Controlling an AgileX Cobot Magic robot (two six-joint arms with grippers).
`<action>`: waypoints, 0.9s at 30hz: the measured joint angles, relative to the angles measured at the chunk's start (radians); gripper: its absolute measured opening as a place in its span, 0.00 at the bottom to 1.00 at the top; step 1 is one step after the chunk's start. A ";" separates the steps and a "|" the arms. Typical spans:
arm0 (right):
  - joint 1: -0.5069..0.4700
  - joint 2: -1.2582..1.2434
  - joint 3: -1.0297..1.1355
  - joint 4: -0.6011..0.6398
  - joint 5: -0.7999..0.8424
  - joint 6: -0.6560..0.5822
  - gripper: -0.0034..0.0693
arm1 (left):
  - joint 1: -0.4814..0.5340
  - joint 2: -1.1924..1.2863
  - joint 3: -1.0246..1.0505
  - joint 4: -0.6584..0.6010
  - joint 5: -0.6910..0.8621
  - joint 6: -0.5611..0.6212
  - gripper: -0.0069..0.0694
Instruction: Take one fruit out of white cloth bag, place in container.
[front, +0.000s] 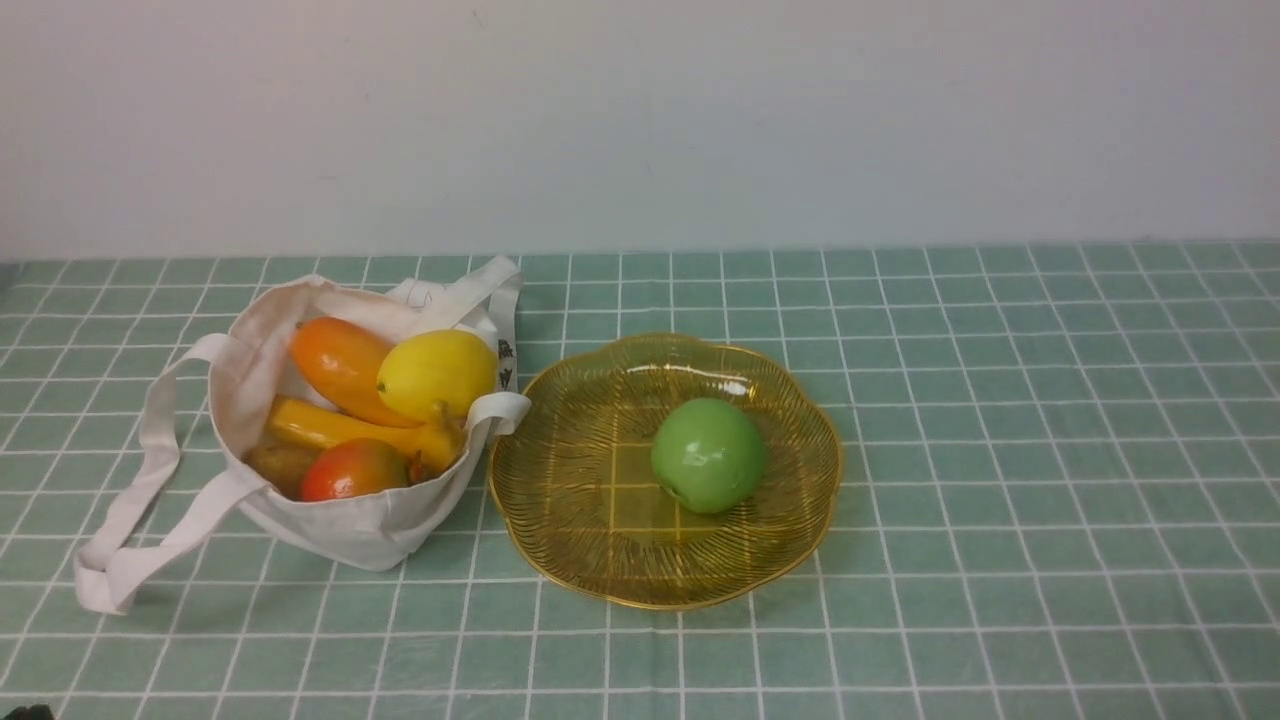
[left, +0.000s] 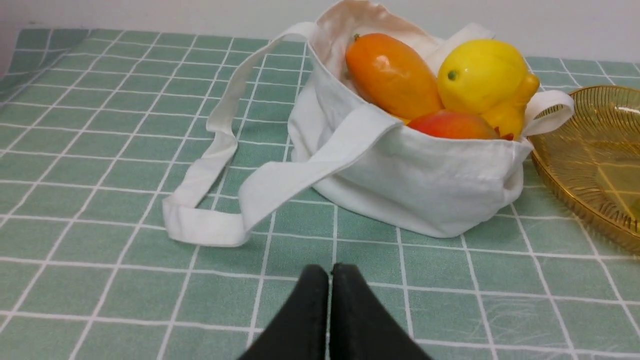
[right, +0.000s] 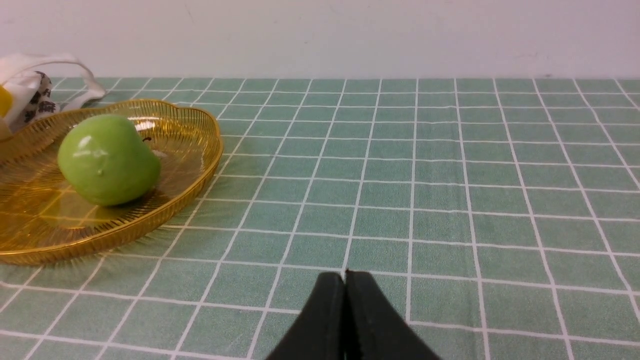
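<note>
Perhaps home: checked tablecloth (front: 1000, 400).

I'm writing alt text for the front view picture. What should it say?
A green apple sits in an amber dish on a green checked tablecloth. Left of the dish, touching its rim, a white cloth bag stands open, holding a lemon and other fruit. No robot arm shows.

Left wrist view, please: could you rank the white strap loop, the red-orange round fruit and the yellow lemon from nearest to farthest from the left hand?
From the left hand:
1. White strap loop, flat on the checked cloth beside the bag.
2. Red-orange round fruit, at the bag's near rim.
3. Yellow lemon, deeper in the bag.
</note>
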 joint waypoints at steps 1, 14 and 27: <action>0.000 0.000 0.000 0.000 0.000 0.000 0.03 | 0.000 0.000 0.001 0.000 0.016 0.001 0.08; 0.000 0.000 0.000 0.000 0.000 0.000 0.03 | 0.000 0.000 0.000 0.000 0.022 0.001 0.08; 0.000 0.000 0.000 0.000 0.000 0.000 0.03 | 0.000 0.000 0.000 0.000 0.022 0.001 0.08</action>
